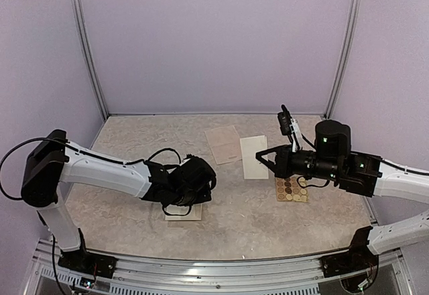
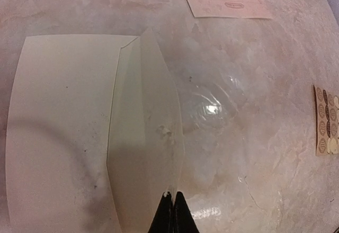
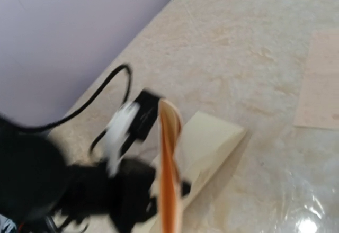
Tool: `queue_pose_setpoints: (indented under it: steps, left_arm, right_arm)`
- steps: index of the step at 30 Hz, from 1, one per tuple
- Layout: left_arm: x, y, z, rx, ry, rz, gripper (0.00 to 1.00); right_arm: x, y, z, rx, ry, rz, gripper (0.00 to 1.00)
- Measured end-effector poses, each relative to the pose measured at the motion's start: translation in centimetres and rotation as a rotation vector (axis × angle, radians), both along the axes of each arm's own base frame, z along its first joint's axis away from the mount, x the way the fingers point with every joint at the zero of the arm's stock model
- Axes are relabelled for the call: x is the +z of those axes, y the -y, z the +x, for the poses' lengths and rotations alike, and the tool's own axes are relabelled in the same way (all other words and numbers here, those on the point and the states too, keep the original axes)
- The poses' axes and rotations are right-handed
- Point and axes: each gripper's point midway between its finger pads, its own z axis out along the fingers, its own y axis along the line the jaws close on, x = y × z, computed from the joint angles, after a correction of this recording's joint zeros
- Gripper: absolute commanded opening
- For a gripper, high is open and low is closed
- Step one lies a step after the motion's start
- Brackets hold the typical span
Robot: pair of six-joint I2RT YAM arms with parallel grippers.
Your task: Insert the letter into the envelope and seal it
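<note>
Cream paper was the thing to watch. The envelope lay flat on the desk near the front edge, left of centre. From above it was mostly hidden under the left arm, with its long side running roughly front to back. The left gripper was pinched together on the tip of the flap, holding it lifted off the body. The right gripper, closed on the letter, hung well apart to the right and farther back. The insertion therefore looked like the right arm's job: leftward and nearer, the sheet's edge going toward the fold. A spare pinkish sheet lay just beside the letter, and the sticker sheet lay near the right arm. The left arm itself crowded the opening.
</note>
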Motion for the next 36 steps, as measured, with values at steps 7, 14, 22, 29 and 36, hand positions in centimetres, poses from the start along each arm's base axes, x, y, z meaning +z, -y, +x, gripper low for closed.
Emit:
queue_pose_setpoints:
  steps: [7,14,22,29,36]
  left_arm:
    - [0.7,5.2,-6.5,-0.063,-0.014,-0.150,0.28]
    - [1.8,7.5,-7.6,-0.103,0.008,-0.231,0.57]
    - [6.8,5.4,-7.7,-0.143,0.088,-0.268,0.68]
    - [5.9,-1.8,-4.4,-0.081,0.087,-0.239,0.66]
    - [2.0,-5.6,-3.1,-0.103,0.013,-0.207,0.61]
  right_arm:
    - [-1.0,0.3,-0.1,-0.014,-0.039,-0.014,0.00]
    - [-1.8,0.9,-0.6,-0.037,-0.086,-0.021,0.00]
    - [-3.1,0.1,-1.8,-0.032,-0.163,-0.028,0.00]
    - [-8.3,-2.6,-2.9,-0.027,-0.306,-0.107,0.00]
    - [-11.8,-5.5,-2.3,-0.073,-0.435,-0.144,0.00]
